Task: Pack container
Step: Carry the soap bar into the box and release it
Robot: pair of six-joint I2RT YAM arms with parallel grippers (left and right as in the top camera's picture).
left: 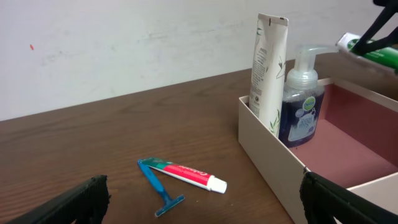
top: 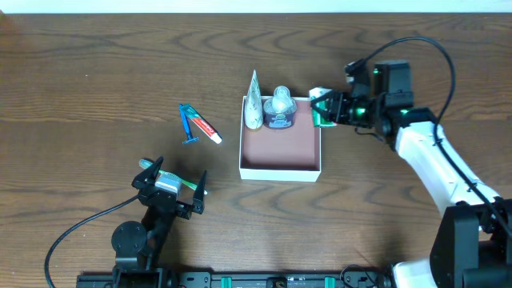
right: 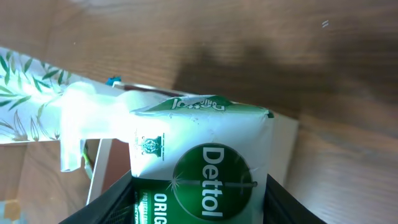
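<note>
while at container (top: 280,149), soap pack (right: 199,168) (right gripper (top: 329,107))

A square white-walled container (top: 280,173) is carried by the dark wooden bench (top: 96,64). A red-and-white toothpaste tube (top: 208,130) and blue razor (top: 189,126) are laid nearby, touching.

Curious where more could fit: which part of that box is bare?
The container's near half, up to its front wall, is bare. The far-left corner is crowded by the white tube and pump bottle; the right end effector holds a Dettol packet by the far-right corner.
</note>
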